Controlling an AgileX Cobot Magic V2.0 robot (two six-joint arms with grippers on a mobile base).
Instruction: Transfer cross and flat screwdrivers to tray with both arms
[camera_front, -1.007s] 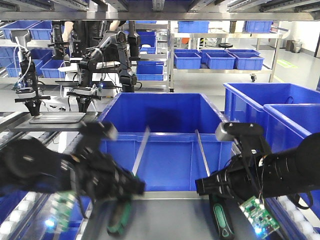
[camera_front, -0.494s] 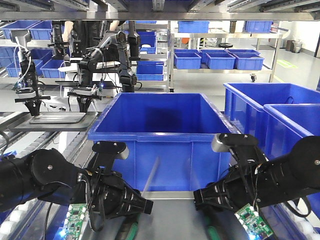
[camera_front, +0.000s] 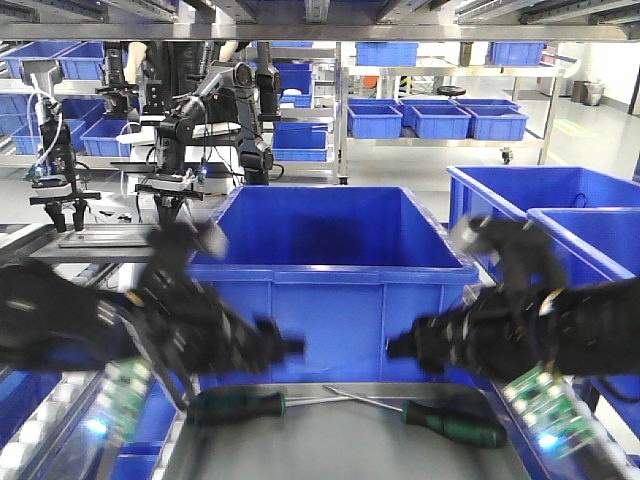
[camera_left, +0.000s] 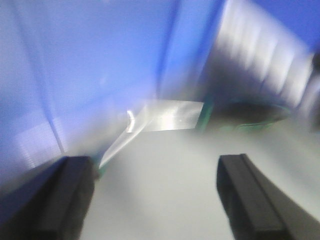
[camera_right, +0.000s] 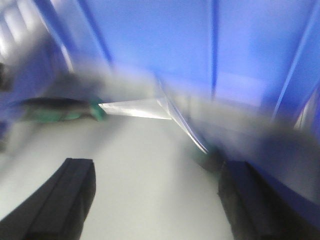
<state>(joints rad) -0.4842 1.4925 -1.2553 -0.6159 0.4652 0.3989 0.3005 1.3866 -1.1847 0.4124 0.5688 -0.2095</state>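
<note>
Both claws gape empty — left claw (camera_front: 285, 347), right claw (camera_front: 400, 348). Beneath them, both screwdrivers lie flat on the tray (camera_front: 330, 445): one (camera_front: 240, 405) at seven o'clock, the other (camera_front: 450, 422) at five — shafts crossing mid-tray.

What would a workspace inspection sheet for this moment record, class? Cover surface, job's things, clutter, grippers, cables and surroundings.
Surface: flat grey metal tray, low rim.
Job's things: two black-and-green-handled screwdrivers with steel shafts, left one and right one, lying in the tray, shafts crossing.
Clutter: nothing seen.
Grippers: left gripper and right gripper open, empty, above the tray.
Cables: thin wires by green circuit board.
Surroundings: deep blue plastic bin behind; shelves of bins.
</note>
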